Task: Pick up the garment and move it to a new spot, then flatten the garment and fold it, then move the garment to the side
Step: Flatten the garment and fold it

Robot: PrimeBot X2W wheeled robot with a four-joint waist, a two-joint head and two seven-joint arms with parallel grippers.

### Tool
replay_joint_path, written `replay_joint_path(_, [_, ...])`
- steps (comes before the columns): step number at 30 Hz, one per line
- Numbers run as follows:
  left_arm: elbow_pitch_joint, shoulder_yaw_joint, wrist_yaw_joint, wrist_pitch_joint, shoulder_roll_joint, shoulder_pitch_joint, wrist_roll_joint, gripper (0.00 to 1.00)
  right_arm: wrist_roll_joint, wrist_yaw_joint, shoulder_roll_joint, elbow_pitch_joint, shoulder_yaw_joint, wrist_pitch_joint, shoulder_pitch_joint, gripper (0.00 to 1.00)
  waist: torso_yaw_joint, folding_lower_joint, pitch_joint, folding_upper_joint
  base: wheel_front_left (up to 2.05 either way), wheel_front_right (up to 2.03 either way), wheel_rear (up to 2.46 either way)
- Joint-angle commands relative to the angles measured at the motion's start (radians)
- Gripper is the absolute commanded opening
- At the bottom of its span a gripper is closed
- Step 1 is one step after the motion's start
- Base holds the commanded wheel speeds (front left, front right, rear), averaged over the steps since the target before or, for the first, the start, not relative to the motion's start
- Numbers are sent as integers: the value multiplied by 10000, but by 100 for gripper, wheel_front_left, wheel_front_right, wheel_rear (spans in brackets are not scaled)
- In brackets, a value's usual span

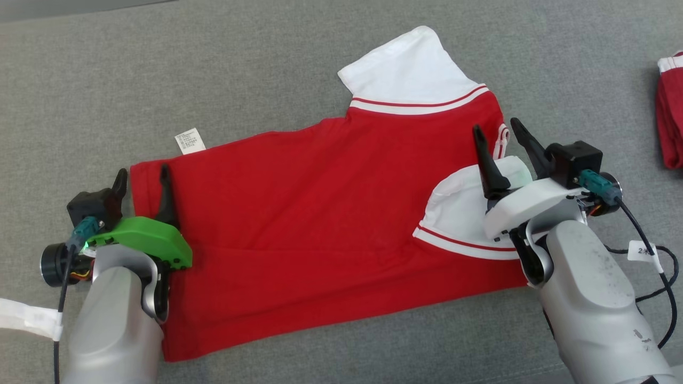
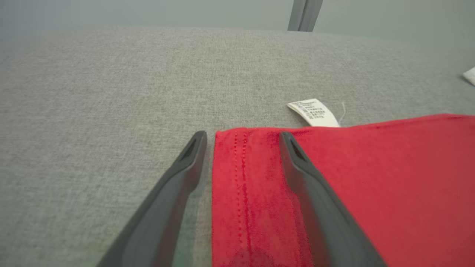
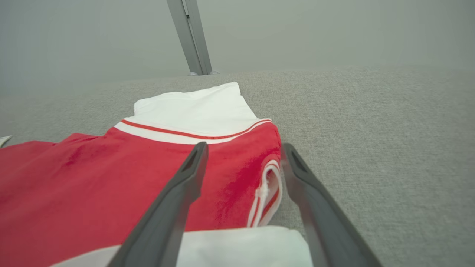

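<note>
Plain lab: grey cloth table [image 1: 320, 53]

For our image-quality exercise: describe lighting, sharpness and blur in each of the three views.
Head view: soft, even light, the garment sharp, no glare. Left wrist view: the care label fairly sharp, the gripper fingers blurring toward the bottom edge. Right wrist view: hazy background behind the post.

A grey woven fabric surface [image 1: 320, 64] spreads wide, with a grey metal post [image 3: 191, 37] standing behind it.

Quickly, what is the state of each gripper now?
Left gripper: open, holding nothing, at the edge of the shirt.
Right gripper: open, holding nothing, above the shirt.
</note>
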Motion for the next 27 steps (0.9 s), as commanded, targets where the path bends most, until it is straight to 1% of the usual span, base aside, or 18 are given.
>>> replay_joint_path(1, [237, 47, -34, 0, 107, -264, 54, 100, -133, -17, -46, 114, 76, 2, -251, 100, -40, 0, 250, 0, 0, 0, 0])
replay_joint_path(2, [375, 76, -36, 1, 110, -350, 80, 100, -183, -17, -48, 198, 123, 2, -381, 100, -27, 0, 289, 0, 0, 0, 0])
replay_joint_path(3, [541, 67, -11, 3, 61, -396, 122, 50, -226, -17, -69, 339, 161, 2, -532, 100, -4, 0, 311, 0, 0, 0, 0])
replay_joint_path(4, [672, 76, -4, 11, 2, -439, 96, 17, -282, -17, -120, 445, 185, 2, -680, 100, 31, 0, 344, 0, 0, 0, 0])
replay_joint_path(5, [721, 117, -13, 12, -52, -488, 63, 0, -346, -17, -175, 567, 256, 2, -881, 100, 75, 0, 377, 0, 0, 0, 0])
replay_joint_path(8, [704, 159, -64, 12, -138, -551, 107, 0, -454, -17, -286, 1014, 385, 2, -1397, 100, 210, 0, 440, 0, 0, 0, 0])
replay_joint_path(11, [400, 123, -115, 7, -250, -616, 239, 0, -494, -17, -469, 1624, 420, 141, -2062, 100, 402, 0, 512, 0, 0, 0, 0])
replay_joint_path(16, [-284, 37, -248, 0, -392, -738, 417, 0, -439, -17, -652, 2739, 367, 808, -3288, 100, 817, 0, 728, 0, 0, 0, 0])
replay_joint_path(19, [-664, -187, -333, 0, -507, -787, 496, 0, -393, -17, -835, 3438, 364, 1256, -4104, 100, 1149, 0, 938, 0, 0, 0, 0])
replay_joint_path(27, [-1176, -867, -415, 0, -674, -1040, 170, 0, -549, -17, -1287, 5001, 409, 2153, -5814, 100, 1915, 0, 1572, 0, 0, 0, 0])
